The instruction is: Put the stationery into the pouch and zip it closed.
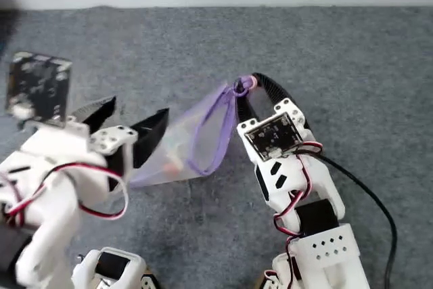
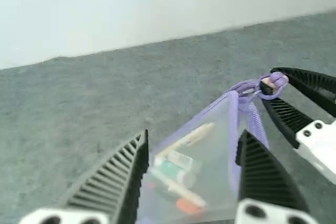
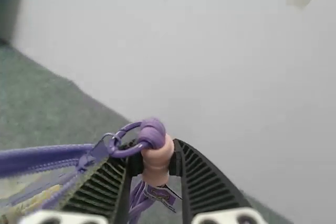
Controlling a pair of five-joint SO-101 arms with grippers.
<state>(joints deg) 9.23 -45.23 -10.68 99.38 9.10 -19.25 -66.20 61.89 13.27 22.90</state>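
- The left gripper [image 1: 139,106] sits at the left of the grey table [image 1: 352,45], its two black ribbed fingers spread apart; the jaws stand wide, not clamped on anything
- One of its fingers [image 1: 152,133] overlaps the near-left part of the pouch in the high view, while the other stands off to the side, apart from the pouch
- The pouch [image 1: 179,143], clear with purple trim, hangs above the table between the two arms, its broad end toward the left gripper and its narrow end pointing to the right arm
- In the left wrist view the pouch's broad end lies in the gap between the spread fingers
- The stationery [image 2: 178,169] is inside the pouch: a pale stick, a green-and-white piece and something orange show through the clear side
- The purple zip strip runs along the pouch's edge to the narrow end; whether it is fully zipped I cannot tell
- The zip pull [image 3: 155,150], a purple loop with a pinkish bead, is at that narrow tip, lifted off the table
- The right gripper [image 1: 245,86] is pinched tight on the zip pull, the bead squeezed between its two fingers
- A black cable [image 1: 375,204] trails over the table beside the right arm
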